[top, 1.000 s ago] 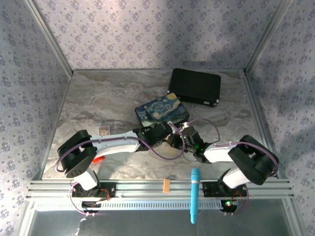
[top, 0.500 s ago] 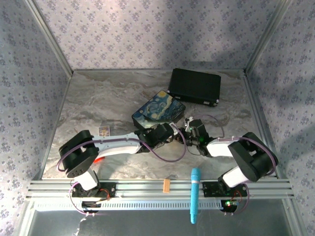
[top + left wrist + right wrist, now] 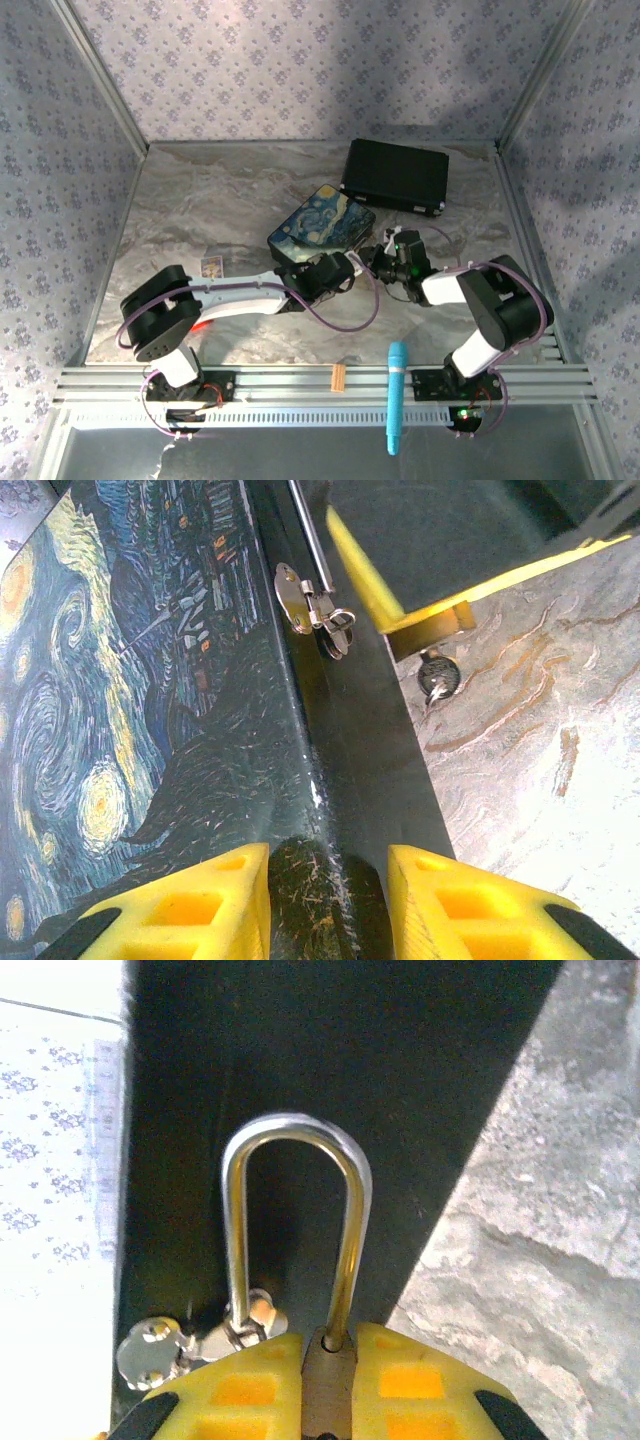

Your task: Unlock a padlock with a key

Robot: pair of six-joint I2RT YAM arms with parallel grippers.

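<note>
— What's lying on the marble table (image 3: pixel 200 200)?
— The painted box (image 3: pixel 318 222). The left gripper (image 3: pixel 328 858) is straddling its dark edge, and I can't tell whether it's squeezing.
— And the right gripper (image 3: pixel 328 1343)?
— It's clenching the brass body of the padlock (image 3: pixel 328 1395), which is hanging at the box's dark side.
— The shackle (image 3: pixel 295 1120)?
— One leg is passing through the small silver hasp (image 3: pixel 245 1322).

Lab test booth, wallpapered panels (image 3: pixel 300 70), aluminium rails (image 3: pixel 330 385), marble tabletop (image 3: pixel 200 200)
</note>
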